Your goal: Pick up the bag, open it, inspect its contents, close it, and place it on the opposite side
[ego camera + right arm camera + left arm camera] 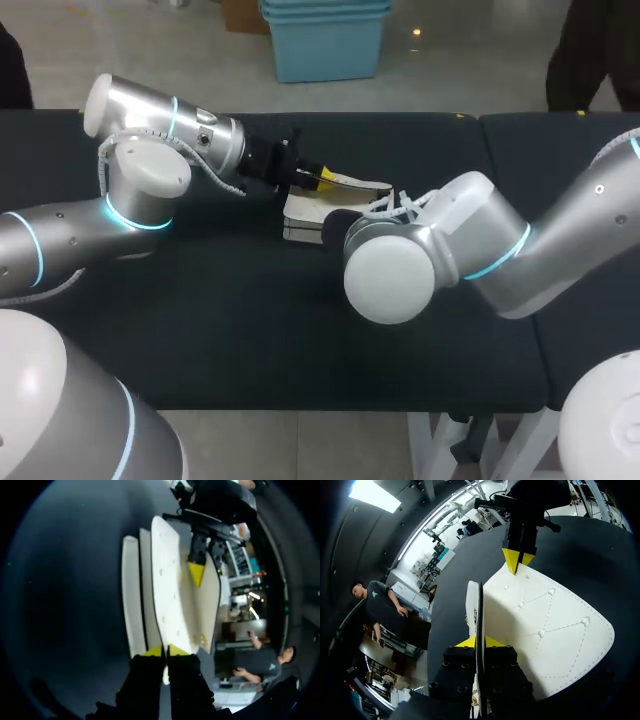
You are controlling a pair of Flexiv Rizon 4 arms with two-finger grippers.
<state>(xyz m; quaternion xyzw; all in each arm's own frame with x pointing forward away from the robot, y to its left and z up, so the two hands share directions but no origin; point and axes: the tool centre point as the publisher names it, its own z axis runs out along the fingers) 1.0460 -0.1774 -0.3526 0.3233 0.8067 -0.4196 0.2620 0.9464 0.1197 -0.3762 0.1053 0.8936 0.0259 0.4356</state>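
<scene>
A white quilted bag [300, 215] lies on the dark table [250, 340] between my two arms, with one panel [360, 185] raised. My left gripper [315, 178] comes in from the left and is shut on a thin white edge of the bag [476, 610], seen between its yellow tips [479, 641]. My right gripper [165, 651] is shut on the edge of a studded white panel [167, 575]. In the head view its fingers are hidden behind its wrist [390, 265]. Each wrist view shows the other gripper pinching the bag's far end: the right gripper [518, 560] and the left gripper [196, 572].
The two arms meet over the middle of the table, and the bag is the only thing lying on it. A seam [488, 150] divides the table top at the right. Dark bare surface lies in front of the bag.
</scene>
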